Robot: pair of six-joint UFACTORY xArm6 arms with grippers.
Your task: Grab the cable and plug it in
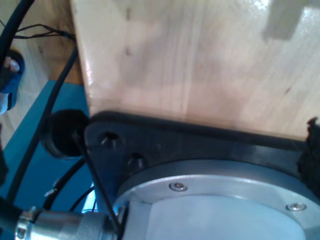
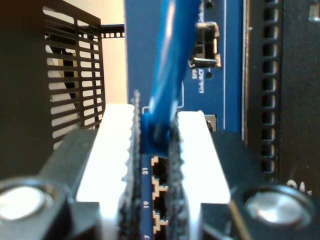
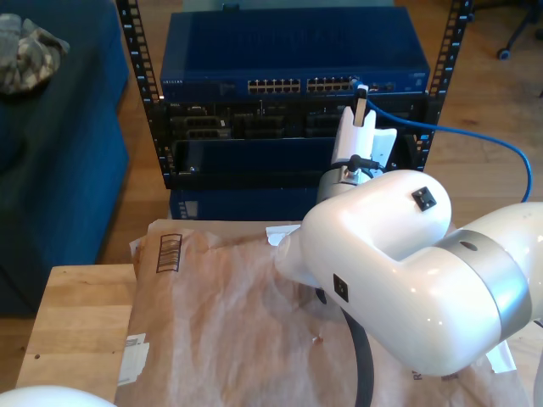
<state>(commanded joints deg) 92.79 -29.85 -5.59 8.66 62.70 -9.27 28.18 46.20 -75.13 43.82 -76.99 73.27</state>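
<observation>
Cable [image 2: 162, 75] plug end pinched tight in my second tool [image 2: 156, 135], at switch [image 3: 293, 51] ports, exterior view 1 o'clock; insertion step, next likely push straight in; first tool open.

Tight at the switch face, open over the table

My second gripper [image 2: 155, 135] sits right against the switch [image 3: 293, 55], jaws closed on the cable [image 2: 162, 75]; free ports [image 2: 159, 187] lie just beside it. Rack posts [image 3: 142, 76] hem both sides of the switch. The cable arcs through the air on the exterior view's right. The paper-covered table [image 3: 212, 314] lies flat, but the white arm [image 3: 407, 271] blocks much of it.
</observation>
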